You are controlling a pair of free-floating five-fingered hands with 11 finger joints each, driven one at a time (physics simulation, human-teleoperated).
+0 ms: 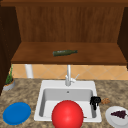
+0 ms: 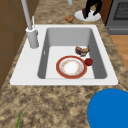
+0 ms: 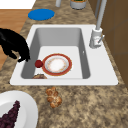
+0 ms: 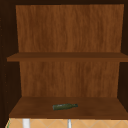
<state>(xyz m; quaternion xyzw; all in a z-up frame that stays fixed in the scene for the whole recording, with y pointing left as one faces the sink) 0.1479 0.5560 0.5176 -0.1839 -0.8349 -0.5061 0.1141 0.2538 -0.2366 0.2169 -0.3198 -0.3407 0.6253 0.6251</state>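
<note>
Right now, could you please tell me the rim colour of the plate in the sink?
Red, clearest in the left side view: plate.

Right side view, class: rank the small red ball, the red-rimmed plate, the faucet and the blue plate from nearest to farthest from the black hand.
Measured from the hand at the sink's near-left edge:
1. Small red ball, in the basin just beside the fingertips.
2. Red-rimmed plate, on the basin floor past the ball.
3. Faucet, across the sink by the wall.
4. Blue plate, on the far counter.
</note>
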